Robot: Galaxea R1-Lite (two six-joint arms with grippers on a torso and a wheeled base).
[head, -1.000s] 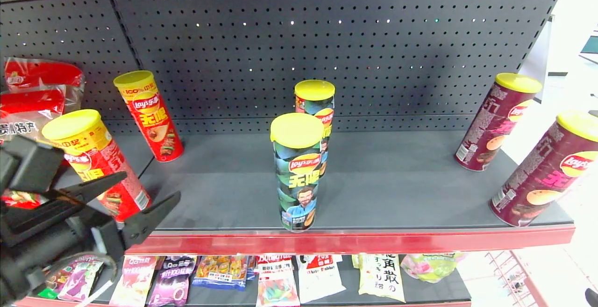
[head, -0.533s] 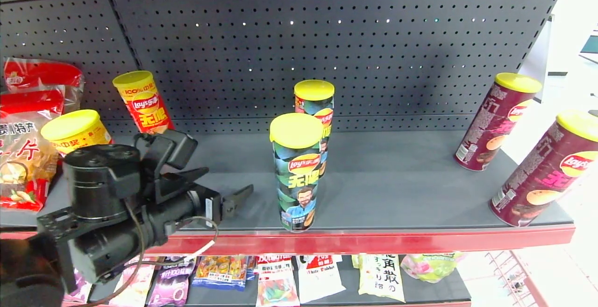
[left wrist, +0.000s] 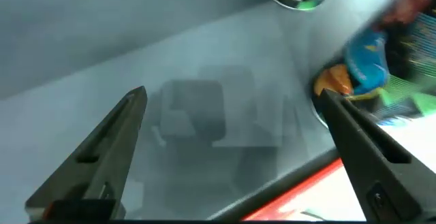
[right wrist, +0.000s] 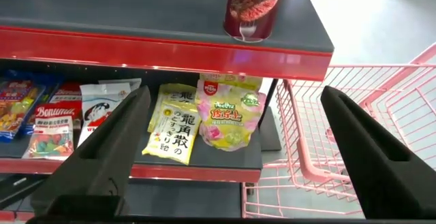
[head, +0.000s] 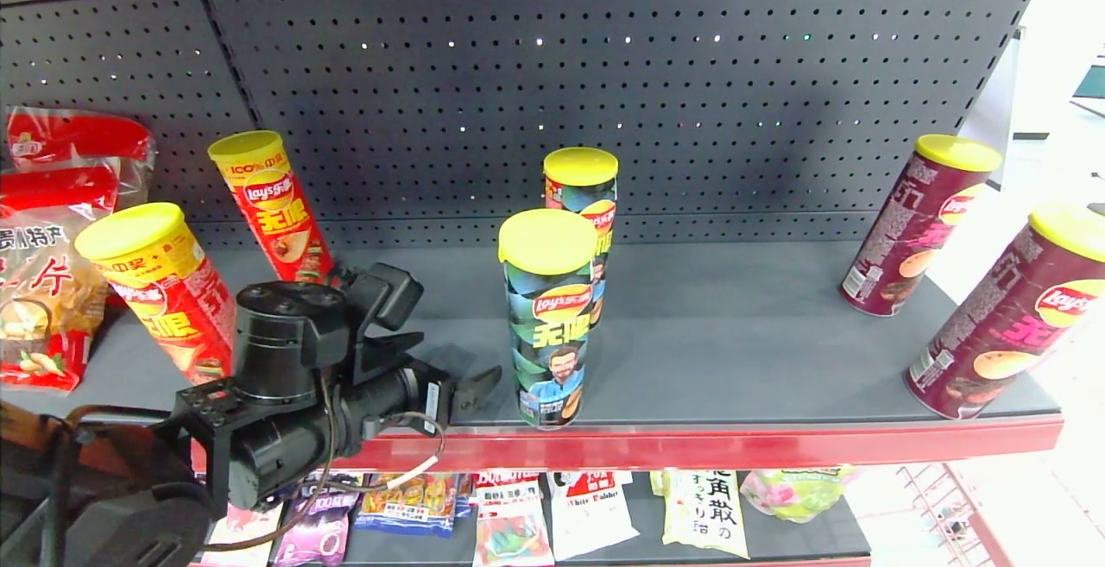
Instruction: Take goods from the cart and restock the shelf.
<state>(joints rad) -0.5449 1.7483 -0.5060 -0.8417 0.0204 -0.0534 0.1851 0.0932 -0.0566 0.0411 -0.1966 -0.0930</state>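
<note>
- Dark grey shelf (head: 691, 351) bears the green can (head: 550, 317), upright at its front edge.
- Left gripper (left wrist: 231, 93) hovers just beside it, jaws spread, empty (placing looks done).
- Right gripper (right wrist: 235, 91), likewise spread and empty, faces the pink cart (right wrist: 303, 142); the next move is probably the left one reaching on to the green can.

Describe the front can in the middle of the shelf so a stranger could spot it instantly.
Find the grey shelf with the red front lip; two yellow-lidded cans stand mid-shelf, one behind the other. Take the front can, nearest the lip. Its wrap is green and blue; red cans stand to its left, maroon cans to its right.
</note>
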